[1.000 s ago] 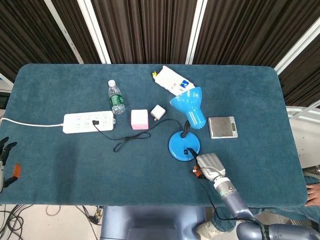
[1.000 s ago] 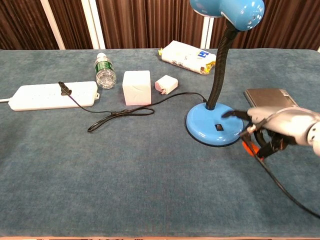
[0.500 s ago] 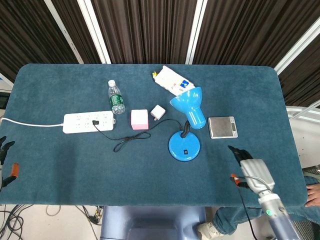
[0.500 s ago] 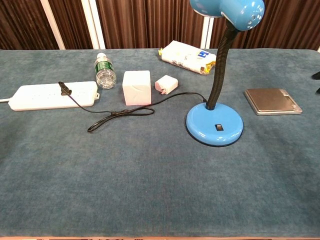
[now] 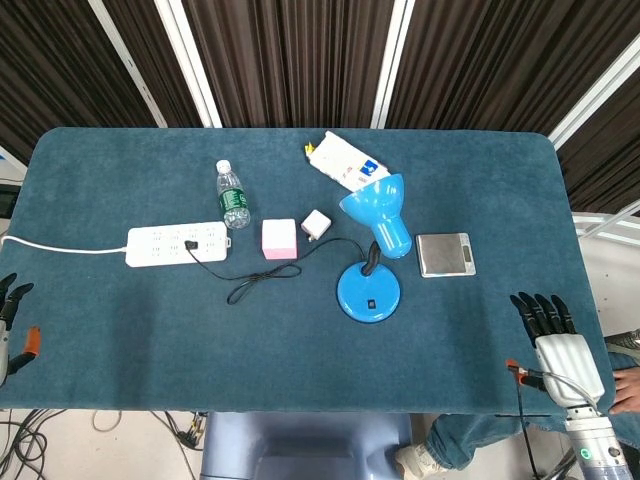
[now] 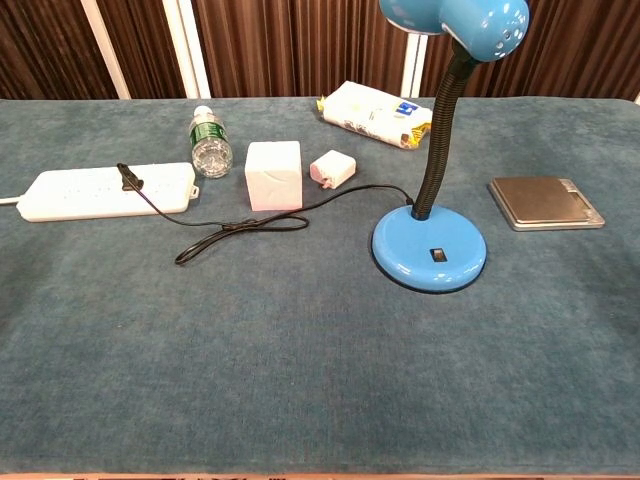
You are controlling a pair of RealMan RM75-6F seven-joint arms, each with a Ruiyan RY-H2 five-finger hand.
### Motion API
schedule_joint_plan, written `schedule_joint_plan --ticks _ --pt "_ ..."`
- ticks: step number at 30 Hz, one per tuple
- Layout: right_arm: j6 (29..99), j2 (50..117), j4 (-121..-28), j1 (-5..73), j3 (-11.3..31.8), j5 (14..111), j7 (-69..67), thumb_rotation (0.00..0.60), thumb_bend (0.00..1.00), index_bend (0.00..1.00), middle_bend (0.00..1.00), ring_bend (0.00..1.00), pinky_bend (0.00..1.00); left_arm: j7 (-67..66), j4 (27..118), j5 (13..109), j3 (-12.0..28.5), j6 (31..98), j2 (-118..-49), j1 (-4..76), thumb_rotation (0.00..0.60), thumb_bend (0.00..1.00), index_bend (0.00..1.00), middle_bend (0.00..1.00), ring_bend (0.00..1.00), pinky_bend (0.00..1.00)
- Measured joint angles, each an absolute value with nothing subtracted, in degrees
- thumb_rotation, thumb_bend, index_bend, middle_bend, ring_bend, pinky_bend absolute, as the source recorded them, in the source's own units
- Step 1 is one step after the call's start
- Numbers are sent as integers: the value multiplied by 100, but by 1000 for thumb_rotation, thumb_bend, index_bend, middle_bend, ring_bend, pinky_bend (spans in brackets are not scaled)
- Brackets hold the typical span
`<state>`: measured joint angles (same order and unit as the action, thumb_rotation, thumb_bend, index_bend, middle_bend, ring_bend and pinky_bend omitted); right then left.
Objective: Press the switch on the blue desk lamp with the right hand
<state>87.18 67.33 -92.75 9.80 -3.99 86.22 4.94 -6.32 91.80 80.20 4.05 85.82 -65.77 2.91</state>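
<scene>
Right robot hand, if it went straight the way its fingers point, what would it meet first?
Probably nothing: the right robot hand points up the table's bare right edge, passing right of the scale.

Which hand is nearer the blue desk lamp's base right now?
The right hand: it sits at the table's near right edge, right of the lamp base. The left hand is off the table's far left edge, much farther away.

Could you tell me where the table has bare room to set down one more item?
The widest bare patch is the near strip in front of the blue desk lamp and power strip. The far-left corner beyond the water bottle is also free. It is crowded from the pink box to the scale.
</scene>
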Motion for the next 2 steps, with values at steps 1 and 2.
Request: schedule_joint_plan --ticks 1,2 --pt "8721 6796 -9191 959 -352 8616 531 600 266 0 85 4 0 -631 9181 8026 405 8587 -6574 291 600 479 159 42 0 7" --pt "8713 6843 -9152 942 -304 8603 579 600 266 0 85 4 0 -628 9183 8034 405 8592 -6570 290 600 479 159 42 0 7"
